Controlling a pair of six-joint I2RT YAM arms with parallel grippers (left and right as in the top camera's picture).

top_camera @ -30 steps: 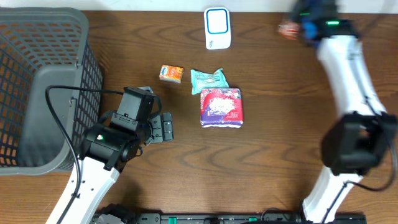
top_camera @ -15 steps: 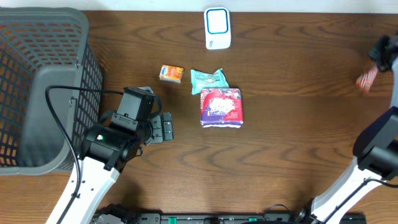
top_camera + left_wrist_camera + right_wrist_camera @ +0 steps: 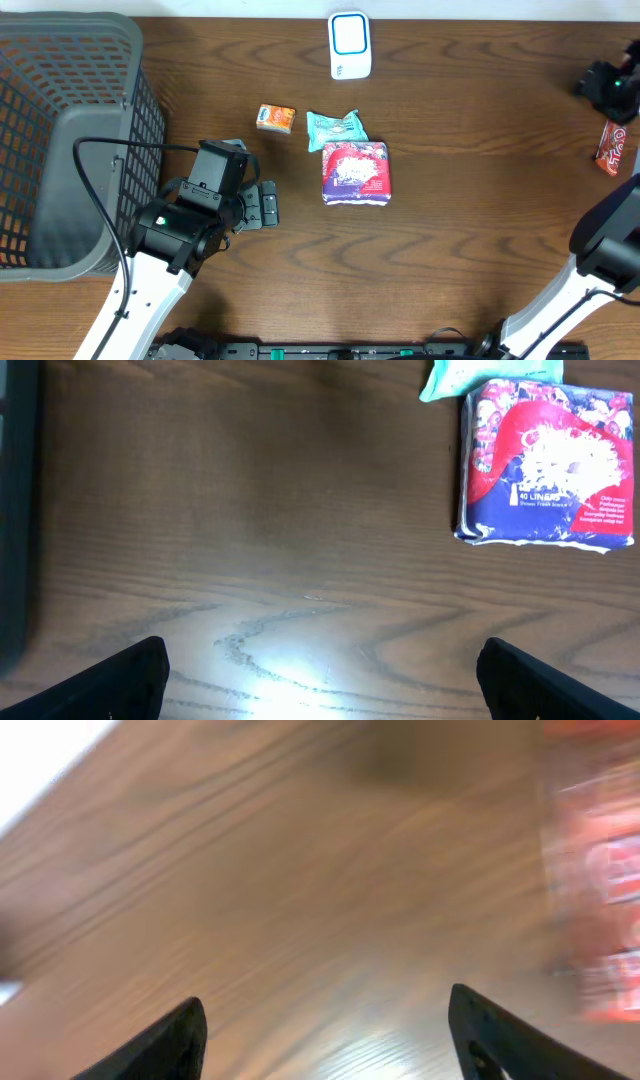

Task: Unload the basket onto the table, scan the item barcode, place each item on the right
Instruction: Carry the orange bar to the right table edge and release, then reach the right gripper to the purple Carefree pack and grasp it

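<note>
The white barcode scanner (image 3: 350, 45) stands at the table's far edge. Three items lie near the middle: a small orange packet (image 3: 275, 118), a teal packet (image 3: 336, 128) and a red-and-purple pack (image 3: 356, 172). In the left wrist view that pack (image 3: 545, 460) and the teal packet (image 3: 490, 375) show at the upper right. A red snack bar (image 3: 615, 147) lies at the right edge; it is a blur (image 3: 595, 870) in the right wrist view. My right gripper (image 3: 608, 88) (image 3: 330, 1040) hangs open just beyond it, holding nothing. My left gripper (image 3: 264, 205) (image 3: 320, 680) stands wide open over bare wood, left of the pack.
A large grey mesh basket (image 3: 60, 60) fills the left end of the table. A black cable (image 3: 120, 150) runs from the left arm along the basket's side. The table's far edge (image 3: 40, 760) shows as a white strip in the right wrist view.
My right arm swung from near the scanner to the table's right edge and its jaws opened. The red snack bar left the jaws and now lies on the table.
</note>
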